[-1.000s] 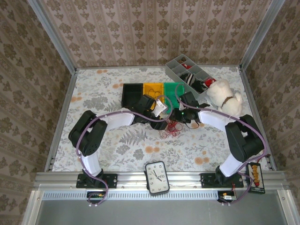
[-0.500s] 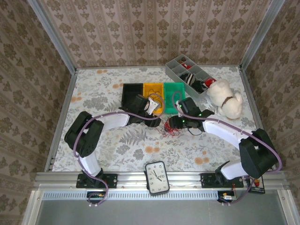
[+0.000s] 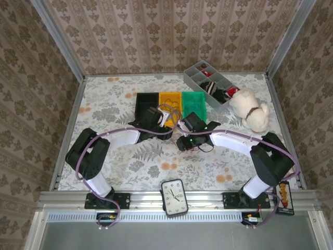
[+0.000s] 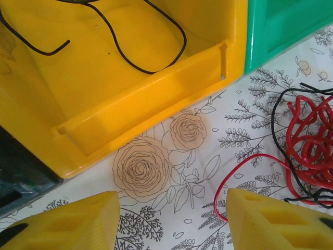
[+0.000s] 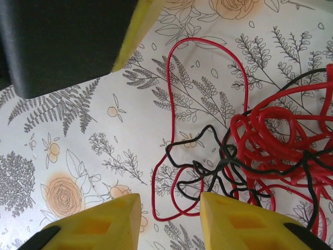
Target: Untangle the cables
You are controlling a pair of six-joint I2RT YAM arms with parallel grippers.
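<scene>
Left pincer (image 3: 166, 114) and right pincer (image 3: 183, 141) hung mid-tabletop, seen from above. Left wrist: jaws agape, empty, by the yellow bin (image 4: 156, 99). Right wrist: jaws parted above the cables (image 5: 270, 156), a light, limp red-black tangle, probably best picked by its loose outer loop.

One black bin (image 3: 143, 99), one yellow bin (image 3: 167, 96), one green bin (image 3: 194, 98); one grey divided tray (image 3: 200, 73); one plush dog (image 3: 250, 107); one clock (image 3: 174, 197); one tangle of red and black cables (image 5: 270, 140); one separate black cable (image 4: 179, 52).

Bright even light, soft shadows
</scene>
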